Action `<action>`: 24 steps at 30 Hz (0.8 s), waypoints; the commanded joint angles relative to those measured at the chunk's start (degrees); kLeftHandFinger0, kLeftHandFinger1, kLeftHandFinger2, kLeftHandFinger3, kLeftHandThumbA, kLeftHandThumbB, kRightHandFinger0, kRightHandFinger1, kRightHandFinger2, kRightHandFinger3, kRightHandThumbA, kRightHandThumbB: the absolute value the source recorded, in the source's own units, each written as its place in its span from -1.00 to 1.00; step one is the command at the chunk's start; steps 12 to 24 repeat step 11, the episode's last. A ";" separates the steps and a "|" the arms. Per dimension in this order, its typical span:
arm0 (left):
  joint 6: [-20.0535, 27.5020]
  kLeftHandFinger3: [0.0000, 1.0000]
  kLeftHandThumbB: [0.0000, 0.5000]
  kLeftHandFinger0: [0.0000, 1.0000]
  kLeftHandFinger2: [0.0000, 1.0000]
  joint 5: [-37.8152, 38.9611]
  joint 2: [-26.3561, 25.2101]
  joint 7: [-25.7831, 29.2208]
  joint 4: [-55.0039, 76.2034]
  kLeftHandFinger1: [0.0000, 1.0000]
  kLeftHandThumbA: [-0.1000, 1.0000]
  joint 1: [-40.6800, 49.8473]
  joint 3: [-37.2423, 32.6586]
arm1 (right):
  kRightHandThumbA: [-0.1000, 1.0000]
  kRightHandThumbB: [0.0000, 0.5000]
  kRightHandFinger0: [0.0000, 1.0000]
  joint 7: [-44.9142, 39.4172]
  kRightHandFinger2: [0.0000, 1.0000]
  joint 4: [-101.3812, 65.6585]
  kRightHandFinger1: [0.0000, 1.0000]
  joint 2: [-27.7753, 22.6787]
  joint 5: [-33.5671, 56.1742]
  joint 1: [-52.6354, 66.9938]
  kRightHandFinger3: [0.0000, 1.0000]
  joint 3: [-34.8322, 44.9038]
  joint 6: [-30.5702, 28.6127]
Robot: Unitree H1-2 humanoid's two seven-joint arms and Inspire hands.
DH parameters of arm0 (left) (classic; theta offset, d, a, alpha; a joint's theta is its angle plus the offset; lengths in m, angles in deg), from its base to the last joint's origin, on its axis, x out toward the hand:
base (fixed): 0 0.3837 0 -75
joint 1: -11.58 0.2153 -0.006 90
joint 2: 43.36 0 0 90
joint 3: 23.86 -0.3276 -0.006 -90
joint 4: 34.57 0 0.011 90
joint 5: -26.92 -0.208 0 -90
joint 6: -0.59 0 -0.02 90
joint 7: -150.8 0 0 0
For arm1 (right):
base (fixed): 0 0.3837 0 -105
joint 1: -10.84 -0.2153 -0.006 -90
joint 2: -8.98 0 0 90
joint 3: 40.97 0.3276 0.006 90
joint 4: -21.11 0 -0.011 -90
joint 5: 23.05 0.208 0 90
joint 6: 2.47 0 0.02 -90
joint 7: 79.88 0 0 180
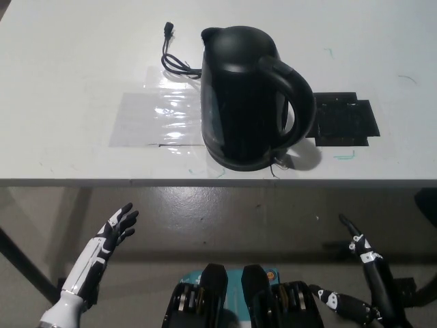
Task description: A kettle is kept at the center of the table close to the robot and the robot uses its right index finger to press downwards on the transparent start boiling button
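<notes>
Head view: the black kettle (249,96) stands upright at the table's (68,61) near middle, handle to the right, cord (175,60) trailing far-left. No readable label shows. Below the near edge, the white left hand (113,229) rests with fingers spread; the black right hand (358,277) points one finger, the others curled in, holding nothing.

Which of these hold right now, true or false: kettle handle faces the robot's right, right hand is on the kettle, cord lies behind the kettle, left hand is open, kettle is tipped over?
1. The black plastic electric kettle has its handle toward the robot's right. True.
2. The black right hand touches the kettle. False: it is below the white table edge, apart from it.
3. The black power cord lies on the table's far side. True.
4. The white left hand is open. True.
5. The kettle is tipped over. False: it stands upright.
</notes>
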 commanded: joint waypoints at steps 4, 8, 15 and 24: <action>1.63 1.00 0.23 1.00 1.00 0.28 -0.81 -0.15 1.52 1.00 1.00 0.72 0.49 | 1.00 0.47 1.00 -3.09 1.00 -0.17 1.00 -0.78 5.55 -0.91 1.00 -0.25 -2.52; 1.36 1.00 0.19 1.00 1.00 0.09 -0.90 -0.27 1.68 1.00 1.00 0.80 0.42 | 1.00 0.47 1.00 -3.65 1.00 0.13 1.00 -0.55 6.19 -0.95 1.00 0.06 -2.52; 1.41 1.00 0.20 1.00 1.00 0.17 -0.82 -0.28 1.53 1.00 1.00 0.75 0.42 | 1.00 0.48 1.00 -3.66 1.00 0.37 1.00 -0.60 5.89 -1.00 1.00 0.10 -2.52; 1.41 1.00 0.20 1.00 1.00 0.17 -0.82 -0.28 1.53 1.00 1.00 0.75 0.42 | 1.00 0.48 1.00 -3.66 1.00 0.37 1.00 -0.60 5.89 -1.00 1.00 0.10 -2.52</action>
